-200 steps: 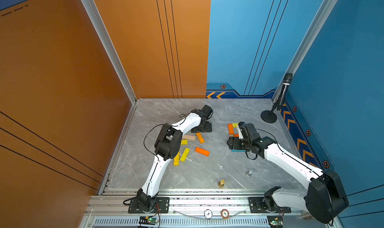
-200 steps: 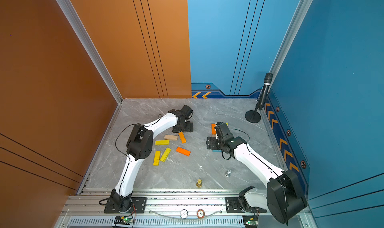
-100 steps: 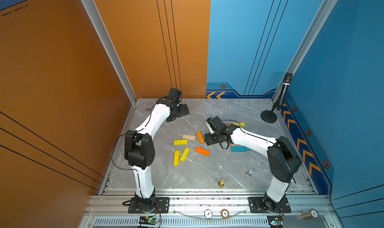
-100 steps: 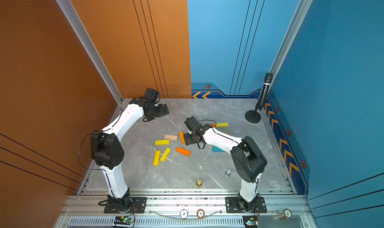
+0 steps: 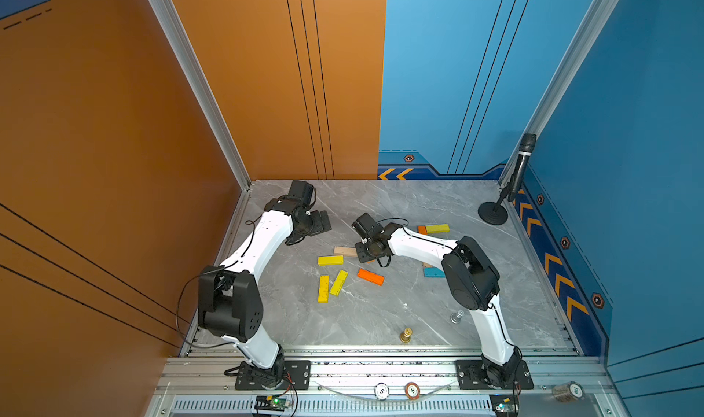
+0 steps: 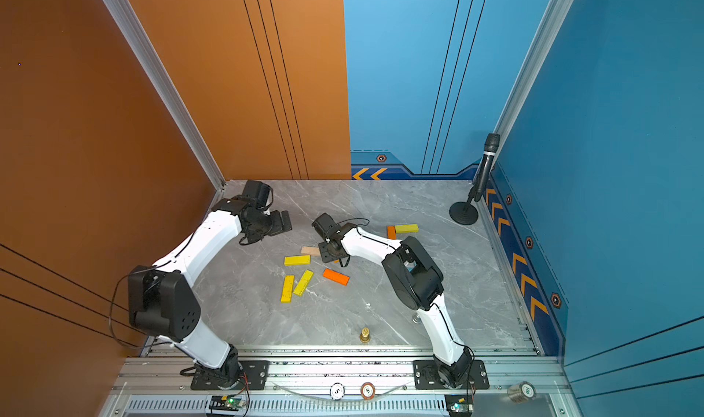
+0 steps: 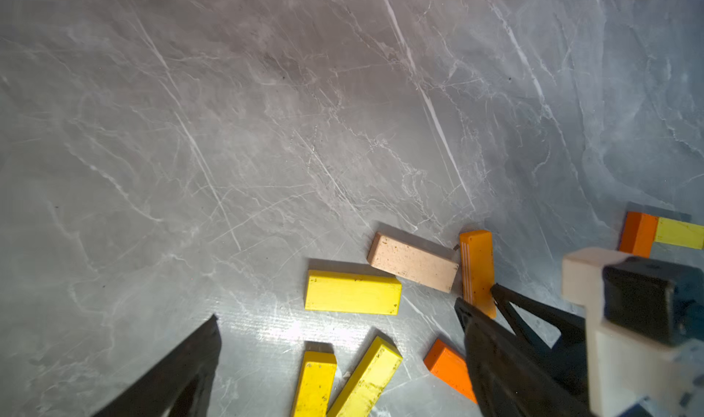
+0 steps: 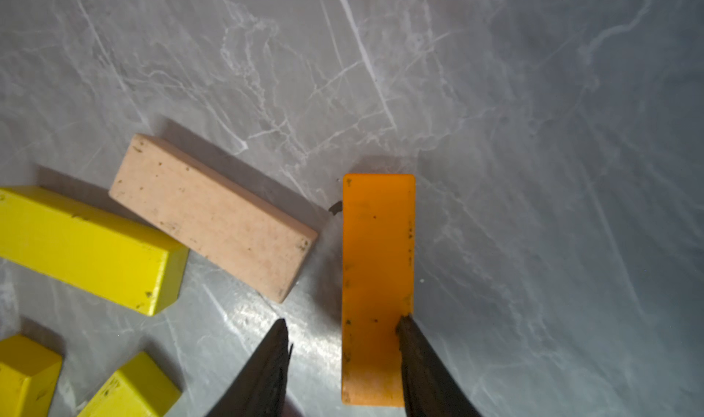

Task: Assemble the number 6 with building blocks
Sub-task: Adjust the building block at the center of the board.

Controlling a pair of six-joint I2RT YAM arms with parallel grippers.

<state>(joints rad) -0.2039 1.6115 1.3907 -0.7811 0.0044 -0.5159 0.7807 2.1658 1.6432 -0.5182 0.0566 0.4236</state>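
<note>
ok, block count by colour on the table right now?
yellow blocks: 4
orange blocks: 3
tan blocks: 2
teal block: 1
Total: 10 in view; the right arm may hide more.

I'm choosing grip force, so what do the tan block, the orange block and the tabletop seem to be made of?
Tan block: likely bare wood, matt; faint grain and dark specks show.
Orange block: probably painted wood, smooth satin coat with small chips at the edges.
Tabletop: grey marble-look slab, white veins and soft glare; stone or laminate cannot be told.
</note>
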